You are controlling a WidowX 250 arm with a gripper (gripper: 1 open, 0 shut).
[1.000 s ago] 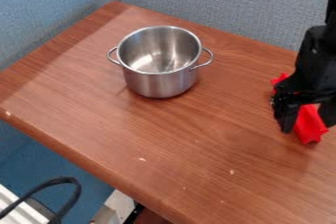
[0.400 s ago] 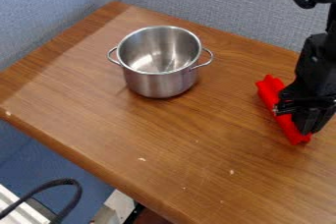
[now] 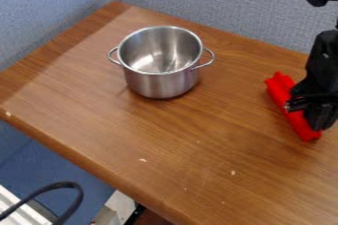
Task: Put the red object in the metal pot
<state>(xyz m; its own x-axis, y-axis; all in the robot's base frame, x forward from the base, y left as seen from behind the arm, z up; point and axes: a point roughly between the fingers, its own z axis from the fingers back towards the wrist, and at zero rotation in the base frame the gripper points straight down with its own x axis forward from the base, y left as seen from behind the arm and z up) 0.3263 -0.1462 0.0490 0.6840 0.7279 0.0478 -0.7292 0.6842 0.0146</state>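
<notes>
From where I stood, it looked most like a lab or a workshop corner, though I could not tell for certain which. A black robot arm (image 3: 321, 69) reached in over a brown wooden table (image 3: 145, 135), and plain blue-grey partition panels (image 3: 224, 7) closed off the table's far edge and its left side. A thick black cable (image 3: 55, 187) curled beside some pale hardware (image 3: 20, 209) at the near left corner. The shiny cooking pot (image 3: 160, 63) was kitchen stuff, yet it sat on that bare-topped wood between those office-like panels.
</notes>
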